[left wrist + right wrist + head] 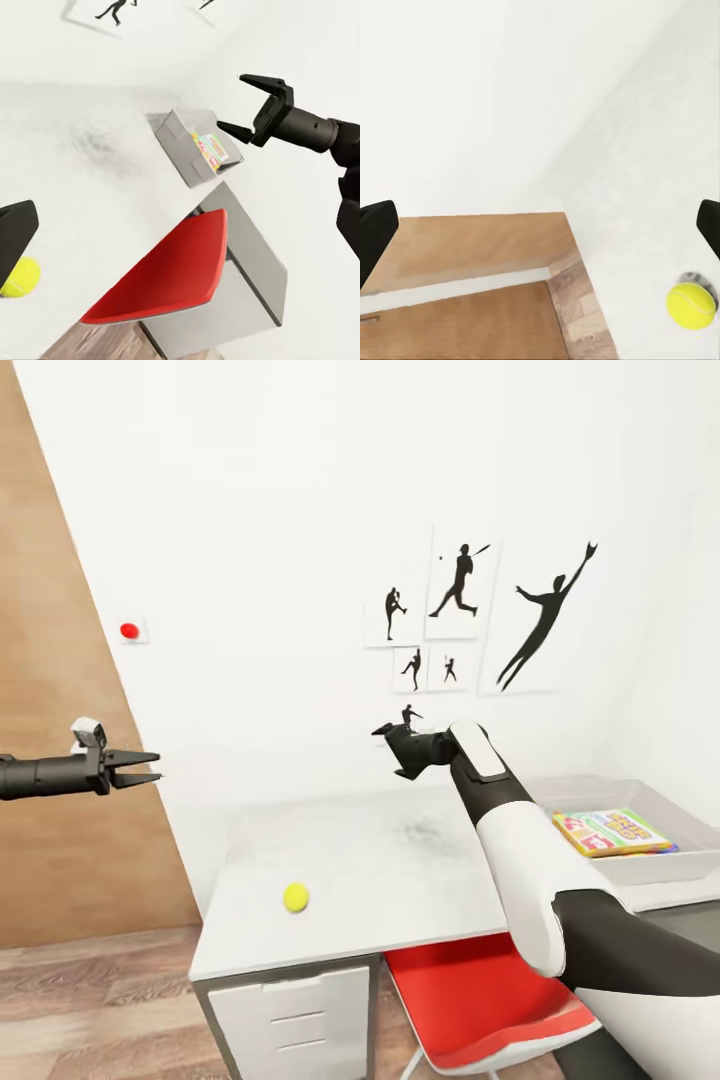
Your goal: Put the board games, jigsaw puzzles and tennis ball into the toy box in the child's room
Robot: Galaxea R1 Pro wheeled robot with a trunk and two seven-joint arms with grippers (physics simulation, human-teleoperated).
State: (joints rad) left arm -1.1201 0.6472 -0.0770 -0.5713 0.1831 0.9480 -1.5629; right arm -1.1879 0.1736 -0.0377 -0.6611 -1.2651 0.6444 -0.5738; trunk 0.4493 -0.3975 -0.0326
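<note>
The tennis ball (296,897) (19,276) (690,304) lies alone on the near left part of the pale table (400,860). At the table's right end stands the grey toy box (690,865) (178,139). In it lies a board game (612,832) (212,148) with a yellow-green and red cover, a blue edge showing beneath. My left gripper (155,769) hangs open in the air left of the table. My right gripper (385,732) (231,101) is open and empty, high above the table's back middle. The jigsaw puzzles and the bed are out of view.
A red and white chair (470,990) is tucked under the table beside a white drawer unit (290,1010). A wooden panel (50,660) stands at the left. Sports silhouettes (460,610) hang on the white wall behind the table.
</note>
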